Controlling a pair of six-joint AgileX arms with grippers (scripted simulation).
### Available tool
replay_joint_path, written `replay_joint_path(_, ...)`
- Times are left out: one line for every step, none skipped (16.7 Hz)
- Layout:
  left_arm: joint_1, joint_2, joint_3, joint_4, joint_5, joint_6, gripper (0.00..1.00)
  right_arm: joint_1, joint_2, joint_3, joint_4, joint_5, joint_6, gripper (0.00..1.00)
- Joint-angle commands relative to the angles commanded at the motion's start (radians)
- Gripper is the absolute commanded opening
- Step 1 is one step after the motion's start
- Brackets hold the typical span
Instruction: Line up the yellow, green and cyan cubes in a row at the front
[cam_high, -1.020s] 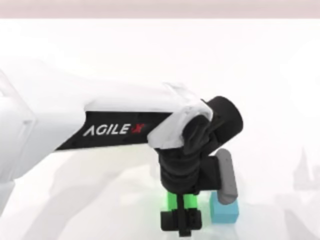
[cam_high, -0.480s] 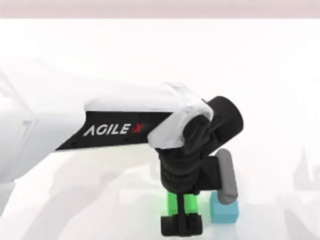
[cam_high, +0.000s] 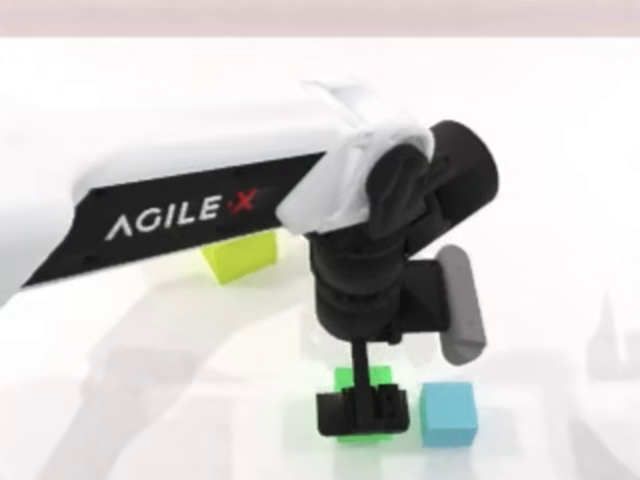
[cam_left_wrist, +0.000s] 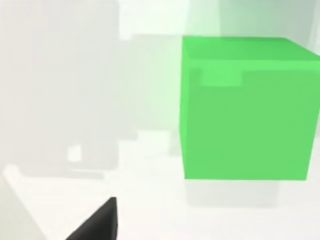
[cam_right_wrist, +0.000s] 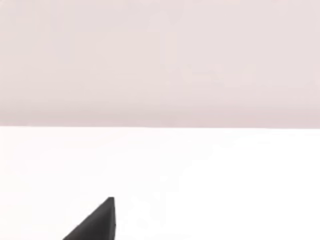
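Now my left arm has lifted: half a second ago the left pincer (cam_high: 362, 412) sat low with its fingers straddling the green cube (cam_high: 364, 383), and it has since risen, so the cube shows beneath it, resting on the desk (cam_high: 560, 200) at the near edge. From the left wrist view the green cube (cam_left_wrist: 247, 107) stands free on the surface with nothing touching its sides, which I read as released; the fingers look spread, though only one dark tip is in that view. The cyan cube (cam_high: 448, 414) sits just to the right of the green one, apart by a narrow gap, both near the front. With the forearm raised, the yellow cube (cam_high: 240, 259) has come into sight farther back and to the left, well apart from the pair. I judge two cubes are placed and the yellow one remains to be brought forward. My right arm is out of the top view, parked; its wrist view shows only bare desk.
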Motion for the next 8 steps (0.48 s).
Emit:
replay_joint_path(0.001, -0.004, 0.006, -0.007, 0.000, 0.000, 1.00, 0.000, 0.000, 0.000, 0.000, 0.000, 0.000, 1.00)
replay_joint_path(0.001, -0.004, 0.006, -0.007, 0.000, 0.000, 1.00, 0.000, 0.000, 0.000, 0.000, 0.000, 0.000, 1.00)
replay_joint_path(0.001, -0.004, 0.006, -0.007, 0.000, 0.000, 1.00, 0.000, 0.000, 0.000, 0.000, 0.000, 0.000, 1.00)
replay_joint_path(-0.004, -0.001, 0.003, -0.004, 0.000, 0.000, 1.00, 0.000, 0.000, 0.000, 0.000, 0.000, 0.000, 1.00)
replay_joint_path(-0.002, 0.001, 0.006, -0.005, 0.000, 0.000, 1.00, 0.000, 0.000, 0.000, 0.000, 0.000, 0.000, 1.00)
replay_joint_path(0.011, 0.012, 0.019, -0.011, -0.001, 0.002, 1.00, 0.000, 0.000, 0.000, 0.000, 0.000, 0.000, 1.00)
replay_joint_path(0.034, 0.030, 0.042, -0.020, -0.001, 0.005, 1.00, 0.000, 0.000, 0.000, 0.000, 0.000, 0.000, 1.00)
replay_joint_path(0.067, 0.053, 0.076, -0.033, -0.001, 0.008, 1.00, 0.000, 0.000, 0.000, 0.000, 0.000, 0.000, 1.00)
